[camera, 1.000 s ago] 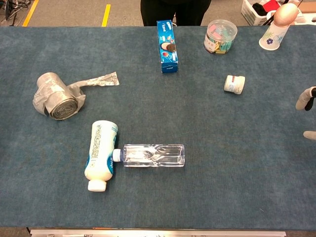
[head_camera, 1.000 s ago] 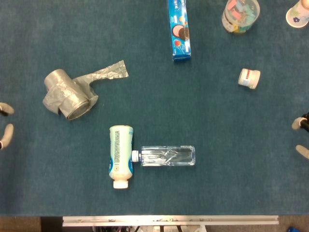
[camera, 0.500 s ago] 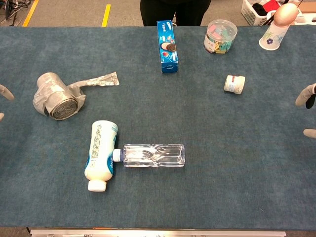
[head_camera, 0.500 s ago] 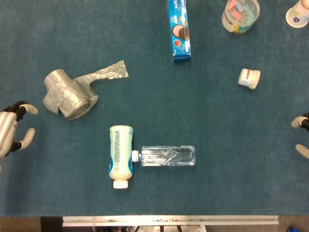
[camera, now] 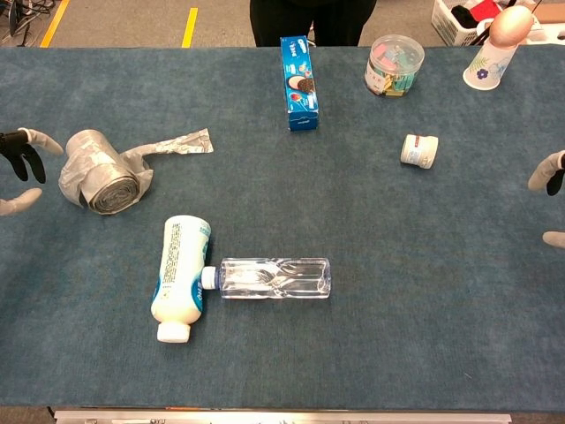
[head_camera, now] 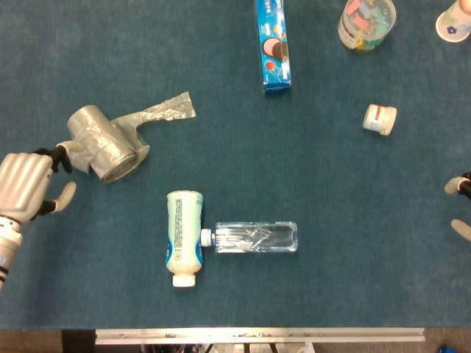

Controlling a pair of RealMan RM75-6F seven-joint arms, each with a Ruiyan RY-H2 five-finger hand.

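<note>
My left hand (head_camera: pixel 28 185) (camera: pixel 19 168) is at the table's left edge, fingers apart and holding nothing, just left of a silver roll of bags (head_camera: pixel 103 143) (camera: pixel 101 172) with a loose tail. The fingertips come close to the roll; touching cannot be told. My right hand (head_camera: pixel 461 206) (camera: pixel 551 190) shows only its fingertips at the right edge, spread and holding nothing. A white lotion bottle (head_camera: pixel 183 235) (camera: pixel 179 276) lies beside a clear water bottle (head_camera: pixel 256 237) (camera: pixel 274 277), whose cap touches the lotion bottle's side.
A blue cookie box (head_camera: pixel 272 45) (camera: pixel 298 71) lies at the back centre. A clear tub of coloured items (head_camera: pixel 366 22) (camera: pixel 394 64), a small white jar (head_camera: pixel 380 118) (camera: pixel 419 150) and a flowered paper cup (camera: pixel 490 60) are at the back right.
My left hand has moved in from the left edge towards the silver roll. The right hand has hardly moved. No object has shifted.
</note>
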